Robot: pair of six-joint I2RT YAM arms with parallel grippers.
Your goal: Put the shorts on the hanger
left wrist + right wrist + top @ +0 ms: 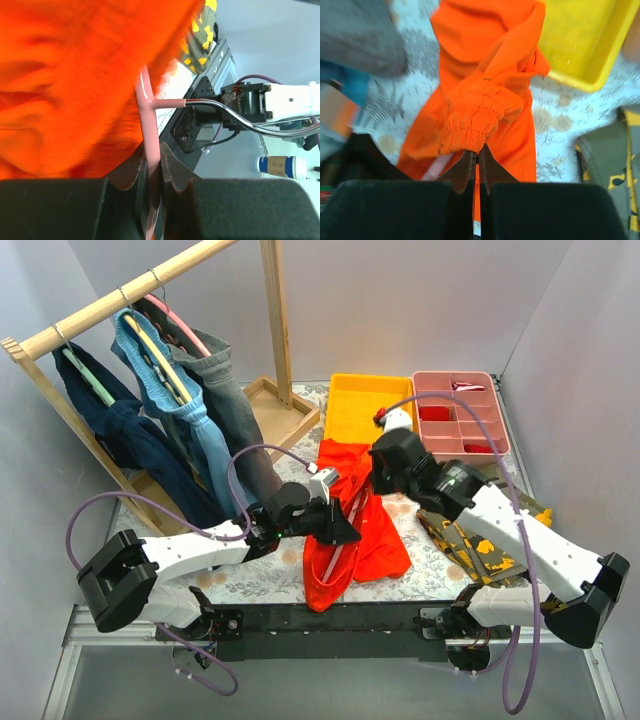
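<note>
The orange-red shorts [352, 525] lie bunched mid-table, running from the yellow tray to the near edge. My left gripper [346, 527] is shut on the thin pink hanger [150, 125], which runs up under the orange fabric [75, 75]; its metal hook [235, 112] sticks out to the right. The pink bar shows faintly across the shorts in the top view [350, 515]. My right gripper [378, 477] is shut on the shorts' elastic waistband [480, 115] and holds it bunched above the table; its closed tips [476, 152] pinch the ribbed edge. A bit of pink hanger [437, 167] shows under the fabric.
A wooden rack [130, 300] at the back left carries denim garments [190, 420] on other hangers. A yellow tray [365, 405] and a pink compartment tray [460, 410] stand at the back. A camouflage garment [480, 540] lies at the right.
</note>
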